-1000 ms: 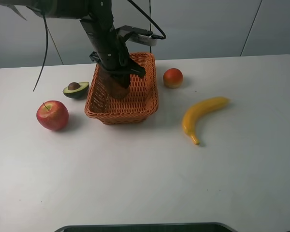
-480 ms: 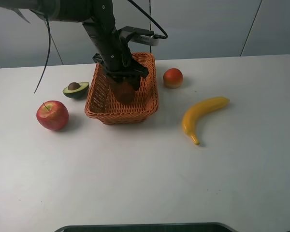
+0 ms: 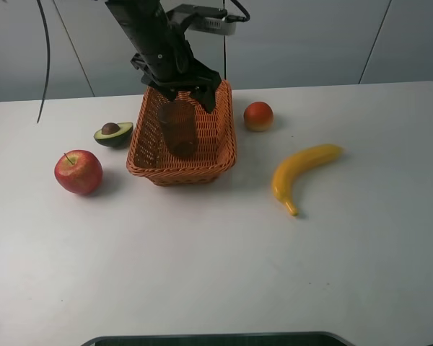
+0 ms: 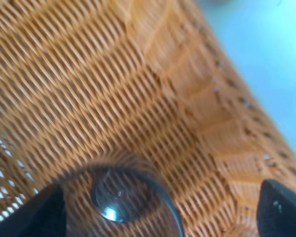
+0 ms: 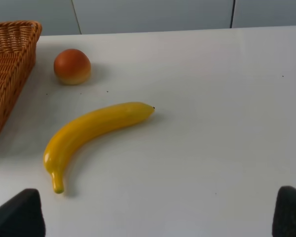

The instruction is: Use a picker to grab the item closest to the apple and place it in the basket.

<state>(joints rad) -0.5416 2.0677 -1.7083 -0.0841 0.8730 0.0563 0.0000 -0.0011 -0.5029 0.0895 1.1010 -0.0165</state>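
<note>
On the table (image 3: 202, 274), far left: apple (image 3: 78, 172). The avocado half (image 3: 114, 133) sits between it and the basket (image 3: 220, 144), close to the basket wall. The cup (image 3: 178, 130), brown and see-through, stands upright inside the basket. The left tool (image 3: 185, 92) is right above the cup, fingers spread wide, gripping nothing. Right of the basket is the peach (image 3: 258, 116), then the banana (image 3: 303, 173). The right tool (image 5: 153, 217) is wide, empty, over the table near the banana.

One apple (image 3: 78, 172), one halved avocado (image 3: 113, 134), one basket (image 3: 180, 175), one brown cup (image 3: 178, 128), one peach (image 3: 258, 116), one banana (image 3: 302, 171).
</note>
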